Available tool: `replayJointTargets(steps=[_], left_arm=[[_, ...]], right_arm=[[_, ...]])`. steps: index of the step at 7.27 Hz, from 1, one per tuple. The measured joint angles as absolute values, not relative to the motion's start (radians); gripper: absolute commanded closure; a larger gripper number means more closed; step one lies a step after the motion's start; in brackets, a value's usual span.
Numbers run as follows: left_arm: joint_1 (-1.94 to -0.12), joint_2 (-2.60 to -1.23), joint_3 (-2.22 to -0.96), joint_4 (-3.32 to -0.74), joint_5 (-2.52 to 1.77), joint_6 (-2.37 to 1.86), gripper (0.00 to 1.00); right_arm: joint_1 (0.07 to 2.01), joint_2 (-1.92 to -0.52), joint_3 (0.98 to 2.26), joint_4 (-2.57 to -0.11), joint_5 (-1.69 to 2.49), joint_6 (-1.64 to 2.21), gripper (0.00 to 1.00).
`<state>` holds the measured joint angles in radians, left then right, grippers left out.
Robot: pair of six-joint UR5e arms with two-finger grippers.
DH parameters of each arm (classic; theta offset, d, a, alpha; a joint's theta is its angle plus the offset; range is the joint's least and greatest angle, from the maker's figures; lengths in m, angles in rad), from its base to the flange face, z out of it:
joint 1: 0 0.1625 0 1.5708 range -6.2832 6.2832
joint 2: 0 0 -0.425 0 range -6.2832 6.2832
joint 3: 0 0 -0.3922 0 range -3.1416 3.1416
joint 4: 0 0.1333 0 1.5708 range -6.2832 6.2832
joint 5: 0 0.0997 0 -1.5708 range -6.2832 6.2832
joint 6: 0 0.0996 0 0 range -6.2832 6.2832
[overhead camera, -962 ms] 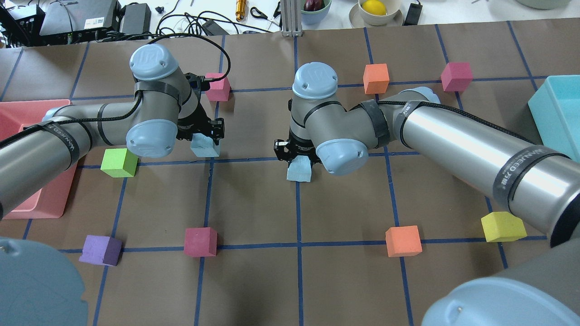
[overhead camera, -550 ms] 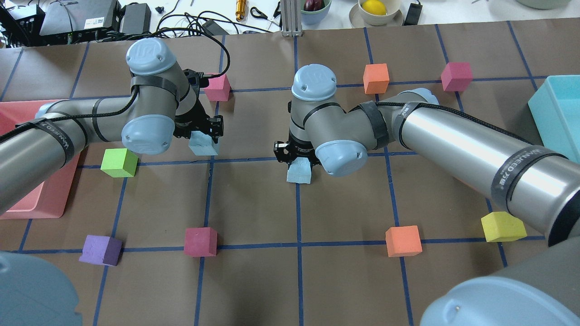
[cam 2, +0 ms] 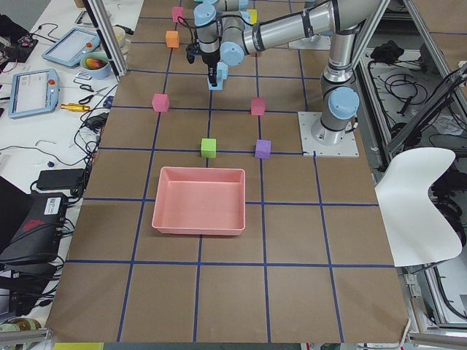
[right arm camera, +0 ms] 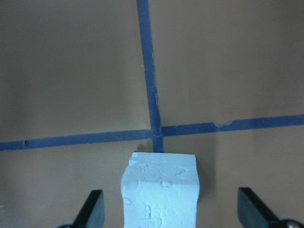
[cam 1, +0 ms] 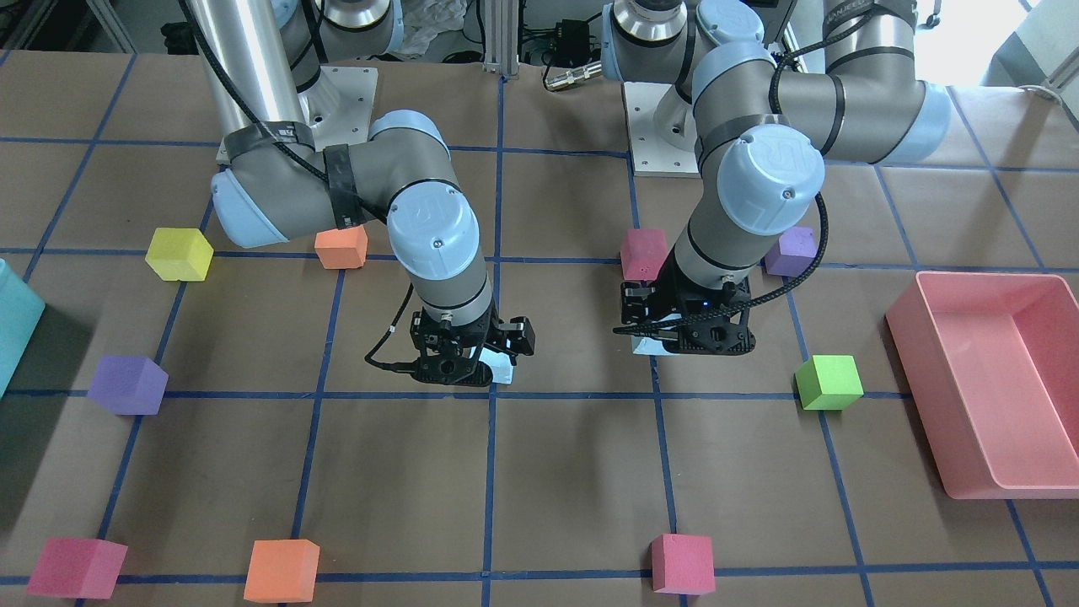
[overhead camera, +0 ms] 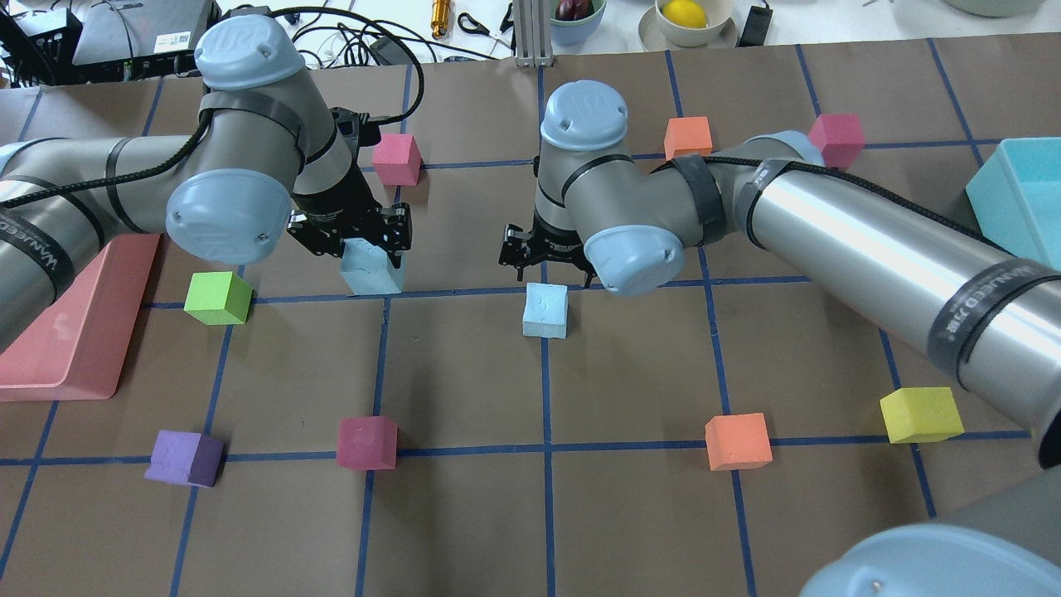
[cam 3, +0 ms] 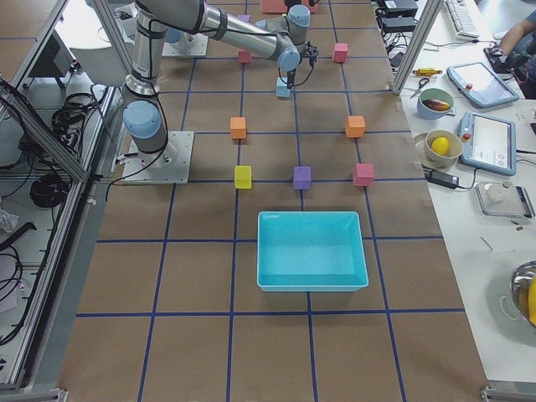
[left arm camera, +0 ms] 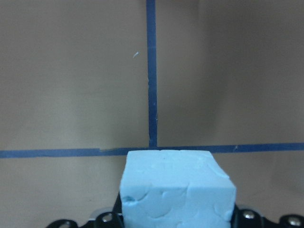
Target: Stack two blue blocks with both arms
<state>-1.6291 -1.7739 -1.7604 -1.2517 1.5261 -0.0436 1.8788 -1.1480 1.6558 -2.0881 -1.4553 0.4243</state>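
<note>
One pale blue block (overhead camera: pixel 371 269) is clamped in my left gripper (overhead camera: pixel 365 245), which holds it off the table; in the left wrist view the block (left arm camera: pixel 176 189) fills the space between the fingers. The other blue block (overhead camera: pixel 546 310) rests on the table on a blue tape line. My right gripper (overhead camera: pixel 545 260) hangs just above and behind it, open. In the right wrist view this block (right arm camera: pixel 159 189) sits between widely spread fingertips (right arm camera: pixel 91 209), untouched. In the front view it (cam 1: pixel 504 369) peeks out beside the right gripper (cam 1: pixel 459 364).
A green cube (overhead camera: pixel 217 297) lies left of the left gripper and a crimson cube (overhead camera: pixel 396 158) behind it. Orange cubes (overhead camera: pixel 688 137) (overhead camera: pixel 738 441), a yellow cube (overhead camera: pixel 920 414), a purple cube (overhead camera: pixel 184 457), a pink tray (overhead camera: pixel 75 332) and a teal bin (overhead camera: pixel 1024 199) surround the middle.
My right gripper has opened, left its blue block on the table and risen off it. My left arm has lifted with its blue block still held.
</note>
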Motion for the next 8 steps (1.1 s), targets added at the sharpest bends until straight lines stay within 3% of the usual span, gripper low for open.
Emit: replayJointTargets(steps=[2,8], left_arm=[[-1.681,-1.781,-1.752,-1.259,1.520,-0.104,0.99],[-1.922,-1.937,-1.625,-1.174,1.529,-0.325,0.99]], right_arm=[[1.770,-1.220,1.585,-1.939,-1.496,0.284,0.00],[1.513,-1.477,1.560,-1.611,-1.567,0.024,0.00]])
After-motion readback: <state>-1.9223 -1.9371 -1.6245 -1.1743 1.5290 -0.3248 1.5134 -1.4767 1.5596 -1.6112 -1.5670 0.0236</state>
